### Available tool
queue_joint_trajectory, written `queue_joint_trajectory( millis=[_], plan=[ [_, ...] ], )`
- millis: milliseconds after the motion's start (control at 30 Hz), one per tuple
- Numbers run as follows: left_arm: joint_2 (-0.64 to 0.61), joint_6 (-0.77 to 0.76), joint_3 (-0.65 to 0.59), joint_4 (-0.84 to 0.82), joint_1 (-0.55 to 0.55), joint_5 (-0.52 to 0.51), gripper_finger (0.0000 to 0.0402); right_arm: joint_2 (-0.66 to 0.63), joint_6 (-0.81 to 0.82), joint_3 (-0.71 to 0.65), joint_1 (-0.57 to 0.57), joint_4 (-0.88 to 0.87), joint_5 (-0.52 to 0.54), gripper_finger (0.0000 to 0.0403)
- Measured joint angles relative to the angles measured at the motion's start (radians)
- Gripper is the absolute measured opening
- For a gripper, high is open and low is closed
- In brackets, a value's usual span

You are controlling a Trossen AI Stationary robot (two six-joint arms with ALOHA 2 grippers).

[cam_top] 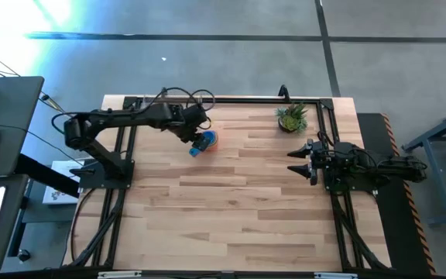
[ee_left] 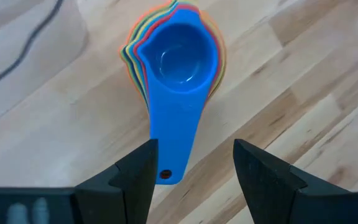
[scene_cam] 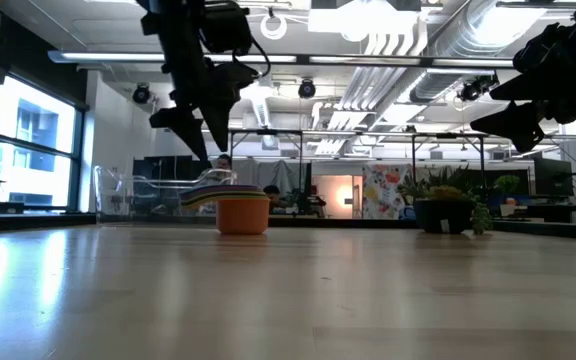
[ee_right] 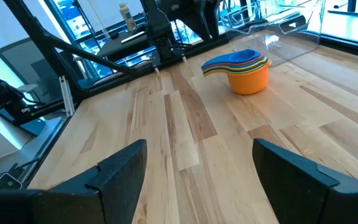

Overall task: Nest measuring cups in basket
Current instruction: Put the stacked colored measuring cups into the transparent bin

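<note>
The measuring cups [ee_left: 173,59] sit nested in one stack near the worktop's far edge, blue on top, orange outermost. My left gripper [ee_left: 194,165] hangs just above them, its fingers spread either side of the blue handle, clasping nothing. The clear basket [ee_right: 278,25] stands just beyond the stack. I judge nesting done; next comes grasping the stack and lifting it into the basket. My right gripper [cam_top: 299,161] waits released by the right edge.

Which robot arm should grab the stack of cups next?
Probably the left. The left gripper hovers right over the stack of cups, open fingers either side of the blue cup handle. The right gripper waits open, far across the table near the plant.
</note>
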Motion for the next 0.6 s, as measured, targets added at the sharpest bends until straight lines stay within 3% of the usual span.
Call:
queue_joint_trajectory(
  millis=[367, 600],
  plan=[
    [0.073, 0.0, 0.013, -0.035, -0.029, -0.008, 0.0262, 0.0, 0.0, 0.0, 0.0, 0.0, 0.0, 0.0284],
    [0.077, 0.009, 0.013, -0.053, -0.037, -0.069, 0.0308, 0.0, 0.0, 0.0, 0.0, 0.0, 0.0, 0.0284]
  ],
)
